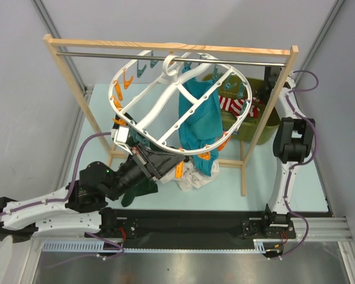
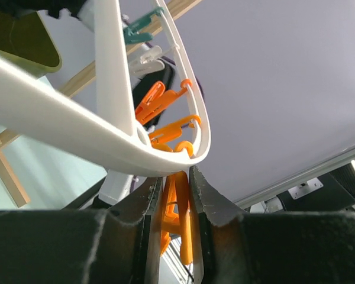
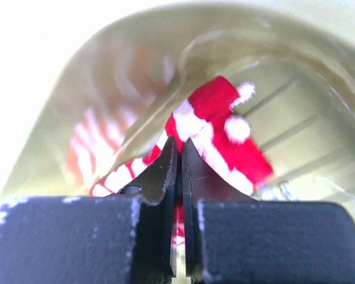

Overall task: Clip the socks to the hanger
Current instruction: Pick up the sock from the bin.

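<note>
Pale tabletop (image 1: 257, 183), with a wooden rack (image 1: 165, 45) standing across it and a metal rod (image 1: 106, 55) under its top beam.

Hanger (image 1: 180, 89): round white frame, hooked on the rod, tilted with its low rim toward the left arm. Orange and teal clips sit around the rim. A teal garment (image 1: 201, 118) hangs through the right half.

Olive-green bin (image 1: 266, 121) at the rear right, behind the rack's right post. Socks (image 1: 234, 105) lie inside it, red-and-white striped, partly behind the hanger's rim as seen from above.

A dark green garment (image 1: 139, 189) and a pale cloth (image 1: 192, 177) lie on the tabletop under the hanger's low rim.

Left pincer (image 2: 174, 177): just under the hanger's near rim (image 2: 59, 124), fingers clenched on an orange clip (image 2: 180, 225) hanging there.

Right pincer (image 3: 179, 145): down inside the bin (image 3: 136, 65), jaws almost together. Red fabric shows in the slit, so it is pinching a sock (image 3: 213, 130). View is blurred
</note>
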Motion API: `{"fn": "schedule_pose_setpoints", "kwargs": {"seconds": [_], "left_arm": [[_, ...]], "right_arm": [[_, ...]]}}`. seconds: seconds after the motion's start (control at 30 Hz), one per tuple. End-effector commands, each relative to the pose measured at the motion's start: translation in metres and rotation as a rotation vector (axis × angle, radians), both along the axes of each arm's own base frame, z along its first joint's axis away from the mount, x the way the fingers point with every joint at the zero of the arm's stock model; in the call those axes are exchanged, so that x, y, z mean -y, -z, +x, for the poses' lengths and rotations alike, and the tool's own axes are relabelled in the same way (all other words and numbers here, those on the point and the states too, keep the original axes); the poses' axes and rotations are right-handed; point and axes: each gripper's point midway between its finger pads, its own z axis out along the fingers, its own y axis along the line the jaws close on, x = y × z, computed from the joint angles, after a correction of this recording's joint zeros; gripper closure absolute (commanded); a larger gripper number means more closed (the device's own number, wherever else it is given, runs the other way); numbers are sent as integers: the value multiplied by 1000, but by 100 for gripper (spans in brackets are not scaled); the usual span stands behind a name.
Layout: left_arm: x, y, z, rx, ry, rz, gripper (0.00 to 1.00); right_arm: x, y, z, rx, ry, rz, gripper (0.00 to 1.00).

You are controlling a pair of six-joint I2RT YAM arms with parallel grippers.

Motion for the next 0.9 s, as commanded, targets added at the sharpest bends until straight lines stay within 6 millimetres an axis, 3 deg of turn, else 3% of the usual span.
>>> {"fn": "schedule_pose_setpoints", "kwargs": {"seconds": [0.0,0.03,0.07,0.13,0.17,0.27,0.3,0.43,0.53,0.67,0.87], "left_arm": [[-15,10,9,-47,-66,-8,100],[-17,9,10,-51,-71,-15,100],[-20,8,10,-60,-74,-31,100],[-22,14,12,-71,-88,-11,100],[-24,14,12,-74,-92,-10,100],[-25,16,14,-85,-106,-3,100],[-26,17,15,-91,-113,-4,100],[-27,17,17,-102,-122,-12,100],[-28,16,19,-104,-133,-15,100],[-25,15,22,-104,-149,10,100],[-25,10,22,-112,-152,9,100]], "right_arm": [[1,-120,-17,205,-93,-57,100],[2,-125,-24,207,-118,-69,100],[3,-153,-34,254,-139,-86,100],[5,-170,-46,263,-221,-127,100],[8,-195,-58,298,-235,-148,100],[23,-219,-87,282,-261,-215,100],[30,-238,-105,290,-254,-242,100],[44,-283,-153,300,-288,-332,100],[38,-314,-194,320,-313,-360,100],[30,-306,-234,224,-334,-342,100],[1,-275,-301,66,-447,-297,100]]}}
